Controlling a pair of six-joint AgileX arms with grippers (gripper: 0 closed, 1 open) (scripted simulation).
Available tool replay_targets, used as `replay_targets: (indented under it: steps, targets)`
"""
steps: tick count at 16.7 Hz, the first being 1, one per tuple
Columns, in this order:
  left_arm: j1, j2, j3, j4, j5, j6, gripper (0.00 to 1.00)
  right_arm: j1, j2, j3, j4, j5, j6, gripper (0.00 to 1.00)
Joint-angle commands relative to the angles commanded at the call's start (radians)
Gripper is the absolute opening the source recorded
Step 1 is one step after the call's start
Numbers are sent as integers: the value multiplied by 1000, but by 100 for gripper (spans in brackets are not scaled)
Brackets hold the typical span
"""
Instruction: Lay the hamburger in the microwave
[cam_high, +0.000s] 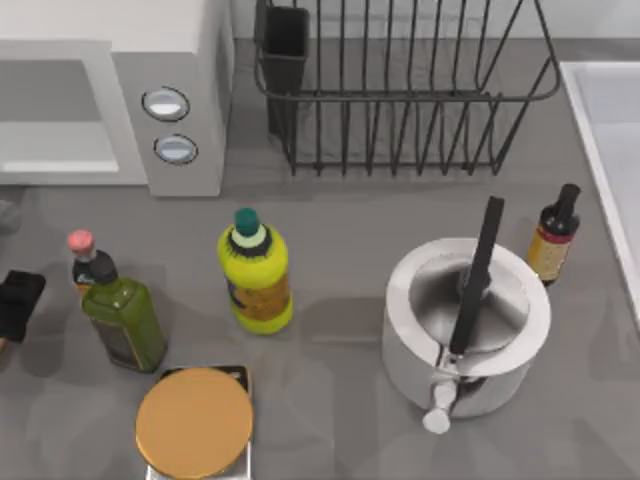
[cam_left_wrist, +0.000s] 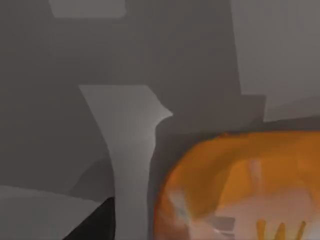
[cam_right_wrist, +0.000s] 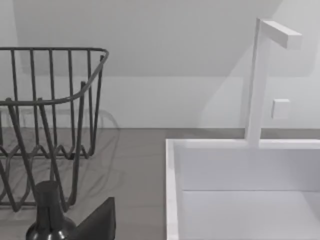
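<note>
One dark fingertip (cam_left_wrist: 95, 222) of your left gripper sits beside the hamburger (cam_left_wrist: 240, 187) in the left wrist view; can't tell if the jaws grip it. The left gripper (cam_high: 18, 305) is at the table's left edge, below the microwave (cam_high: 170, 100). Right arm's parked near the dish rack (cam_right_wrist: 50, 125) & sink (cam_right_wrist: 172, 190).

Black wire rack (cam_right_wrist: 47, 125) beside white sink (cam_right_wrist: 240, 185), dark bottle top (cam_right_wrist: 47, 210) nearer
</note>
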Motion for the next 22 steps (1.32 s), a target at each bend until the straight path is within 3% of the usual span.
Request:
replay_targets:
  steps: [7,20,22]
  targets:
    - [1,54,-52,94,0,2,100,0,0,0,0,0,0,100]
    - [1,54,-52,94,0,2,2,0,0,0,0,0,0,100]
    - [1,54,-52,94,0,2,0,0,0,0,0,0,0,100]
